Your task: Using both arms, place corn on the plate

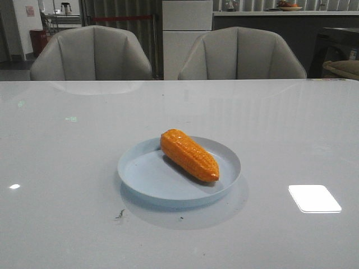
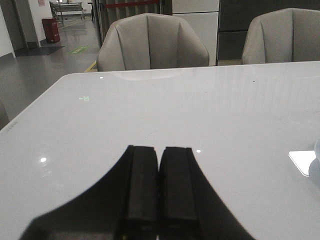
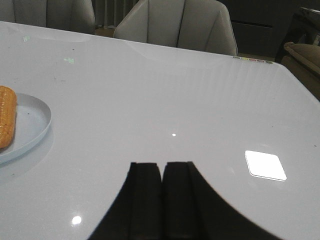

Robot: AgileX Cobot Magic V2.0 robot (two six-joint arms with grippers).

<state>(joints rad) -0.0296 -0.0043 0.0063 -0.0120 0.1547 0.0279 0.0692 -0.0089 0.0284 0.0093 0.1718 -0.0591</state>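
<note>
The orange corn point(image 1: 189, 154) lies on the pale blue plate point(image 1: 145, 174) in the middle of the table, its narrow tip pointing front right. In the right wrist view the plate's rim point(image 3: 42, 122) and the corn's end point(image 3: 6, 122) show at the frame's edge. In the left wrist view only a sliver of the plate point(image 2: 317, 165) shows. My left gripper point(image 2: 159, 150) is shut and empty over bare table, away from the plate. My right gripper point(image 3: 162, 166) is shut and empty too, apart from the plate. Neither arm shows in the front view.
The white glossy table point(image 1: 280, 129) carries a bright light reflection point(image 1: 314, 198) at the front right. Two grey chairs point(image 1: 92, 53) point(image 1: 241, 53) stand behind the far edge. A small dark speck point(image 1: 120, 213) lies in front of the plate.
</note>
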